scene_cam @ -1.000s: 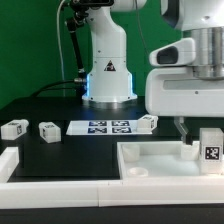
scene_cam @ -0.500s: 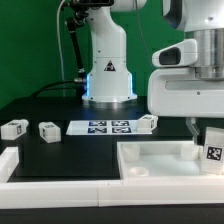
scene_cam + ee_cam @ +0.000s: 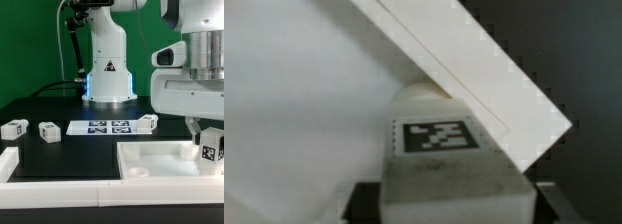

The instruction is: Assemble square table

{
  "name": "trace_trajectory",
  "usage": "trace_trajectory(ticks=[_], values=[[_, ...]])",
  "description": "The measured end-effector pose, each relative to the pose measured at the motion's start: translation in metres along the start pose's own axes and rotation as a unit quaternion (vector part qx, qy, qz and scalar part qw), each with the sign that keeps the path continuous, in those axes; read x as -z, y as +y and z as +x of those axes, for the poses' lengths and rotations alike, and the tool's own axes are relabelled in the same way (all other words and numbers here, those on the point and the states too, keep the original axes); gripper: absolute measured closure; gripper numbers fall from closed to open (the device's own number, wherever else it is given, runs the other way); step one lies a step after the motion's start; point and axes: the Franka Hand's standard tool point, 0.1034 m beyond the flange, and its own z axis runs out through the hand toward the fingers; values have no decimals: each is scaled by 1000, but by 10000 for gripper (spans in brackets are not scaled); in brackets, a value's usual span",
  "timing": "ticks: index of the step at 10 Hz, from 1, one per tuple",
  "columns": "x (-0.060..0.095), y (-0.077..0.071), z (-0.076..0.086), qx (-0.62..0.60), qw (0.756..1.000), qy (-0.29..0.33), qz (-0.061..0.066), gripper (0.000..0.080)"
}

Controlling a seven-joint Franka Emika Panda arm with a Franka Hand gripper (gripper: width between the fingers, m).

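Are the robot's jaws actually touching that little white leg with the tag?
Touching. In the wrist view the leg fills the space between the jaws, its sides flush against both dark fingers with no gap.

Robotics lab — a tabletop test rig.
A white Franka arm base [image 3: 107, 62] stands on a black table [image 3: 60, 150] before a green backdrop [image 3: 30, 40] — marker board [image 3: 108, 127] and tag-bearing white legs [image 3: 47, 131] lie alongside.

— What's lying on the black tabletop [image 3: 60, 150]?
— The marker board [image 3: 105, 127], flat, toward the back, its black-and-white tags facing up.
— And at the near edge?
— A long white border rail [image 3: 60, 188] runs across it. A shorter rail piece [image 3: 8, 160] meets it at the exterior view's left. Behind everything hangs a green backdrop [image 3: 30, 40].
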Motion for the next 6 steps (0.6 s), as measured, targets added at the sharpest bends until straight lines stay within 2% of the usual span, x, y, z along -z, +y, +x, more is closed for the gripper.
trace_trajectory(ticks=[2,4,6], values=[[-1,2,1,-178,983,-40,-5,506],[-1,2,2,-343,937,-69,4,506],[-2,2,1,-411,909,-75,5,506]])
